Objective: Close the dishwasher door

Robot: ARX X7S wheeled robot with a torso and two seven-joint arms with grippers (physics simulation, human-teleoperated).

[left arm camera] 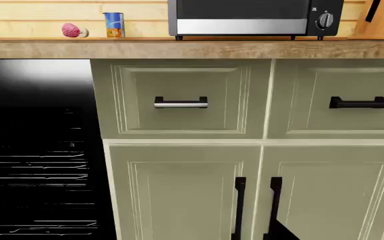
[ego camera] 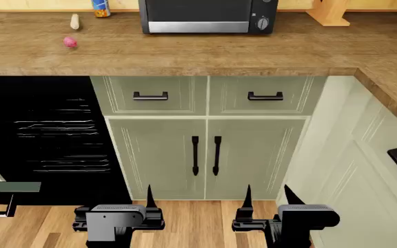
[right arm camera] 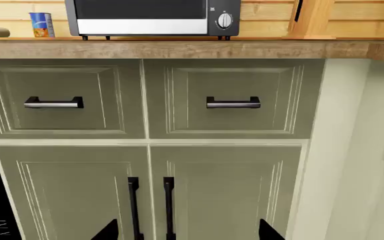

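Fingers of both the left gripper (ego camera: 148,192) and right gripper (ego camera: 266,192) spread, holding nothing, well short of the dishwasher door (ego camera: 9,187), unclosed.

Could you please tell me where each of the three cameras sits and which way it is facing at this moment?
Head view: sits high, looks forward and down over the countertop at the open dishwasher; the left pincer and right pincer show at the bottom.
Left wrist view: sits low, faces the cabinet drawers and dishwasher cavity; a dark tip shows at the bottom edge.
Right wrist view: sits low, faces the same drawers further right; two dark fingertips show.
Shared: all three show the microwave; its knob shows in both wrist views.
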